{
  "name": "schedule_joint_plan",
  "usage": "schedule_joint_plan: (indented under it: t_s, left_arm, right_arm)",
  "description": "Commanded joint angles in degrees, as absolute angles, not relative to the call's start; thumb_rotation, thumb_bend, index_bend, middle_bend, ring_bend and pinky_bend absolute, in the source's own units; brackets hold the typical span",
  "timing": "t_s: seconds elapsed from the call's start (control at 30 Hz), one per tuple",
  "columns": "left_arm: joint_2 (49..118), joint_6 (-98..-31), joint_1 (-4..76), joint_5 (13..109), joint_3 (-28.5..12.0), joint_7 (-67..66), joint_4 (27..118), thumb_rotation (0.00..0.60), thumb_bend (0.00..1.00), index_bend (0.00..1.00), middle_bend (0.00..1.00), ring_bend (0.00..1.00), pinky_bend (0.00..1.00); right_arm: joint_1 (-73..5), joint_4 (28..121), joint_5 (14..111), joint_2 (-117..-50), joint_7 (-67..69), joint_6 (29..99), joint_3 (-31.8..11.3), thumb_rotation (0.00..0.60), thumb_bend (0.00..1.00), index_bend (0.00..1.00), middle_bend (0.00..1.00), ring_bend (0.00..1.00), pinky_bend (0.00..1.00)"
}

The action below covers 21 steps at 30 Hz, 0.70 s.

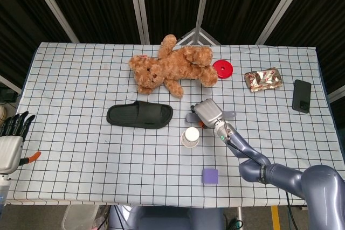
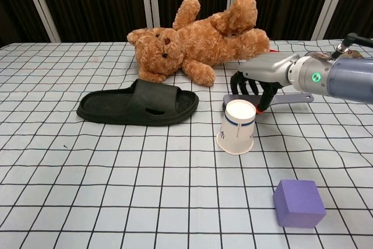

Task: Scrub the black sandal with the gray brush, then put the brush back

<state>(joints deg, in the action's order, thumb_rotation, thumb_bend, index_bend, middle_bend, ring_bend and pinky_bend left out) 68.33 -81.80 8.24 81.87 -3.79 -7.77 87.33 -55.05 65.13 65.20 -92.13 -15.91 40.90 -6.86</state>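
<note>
Right hand point(image 2: 254, 87) apparently clasping gray brush point(image 2: 289, 100); left hand point(image 1: 13, 133) idle, fingers spread

Open checked tabletop point(image 1: 70, 79) is found left of and in front of the black rubber sandal point(image 1: 139, 115). Behind the sandal, passage is blocked by the brown plush teddy bear point(image 1: 172, 69). To its right, the gap is narrowed by the upside-down white paper cup point(image 2: 236, 126), with the purple foam cube point(image 2: 298, 203) lying nearer the front edge.
</note>
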Motion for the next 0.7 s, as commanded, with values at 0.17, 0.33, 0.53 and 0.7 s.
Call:
schedule_joint_plan:
  t_s: [0.17, 0.33, 0.53, 0.7]
  left_arm:
    - [68.25, -82.00, 8.17, 82.24, -3.60, -7.72, 87.51, 0.600, 0.02, 0.00, 0.00, 0.00, 0.00]
    - [68.22, -82.27, 8.13, 83.44, -3.01, -7.82, 87.87, 0.600, 0.02, 0.00, 0.00, 0.00, 0.00]
    - [68.48, -81.98, 8.47, 85.22, -2.14, -7.47, 87.77, 0.600, 0.07, 0.00, 0.00, 0.00, 0.00]
    - [69.14, -78.59, 10.19, 86.86, -0.87, -6.52, 87.33, 0.600, 0.15, 0.00, 0.00, 0.00, 0.00]
  right_arm:
    - [-52.98, 64.36, 73.21, -92.35, -9.11, 47.91, -6.71, 0.600, 0.61, 0.75, 0.64, 0.56, 0.55]
    - [-52.43, 66.84, 76.59, -91.00, -7.71, 50.71, -6.64, 0.600, 0.61, 0.76, 0.64, 0.57, 0.57]
    - [-52.40, 70.21, 77.71, -90.07, -9.40, 51.81, -7.07, 0.600, 0.61, 0.76, 0.64, 0.57, 0.57]
    - [-52.94, 74.08, 77.67, -89.52, -11.60, 52.28, -8.28, 0.600, 0.61, 0.76, 0.64, 0.57, 0.57]
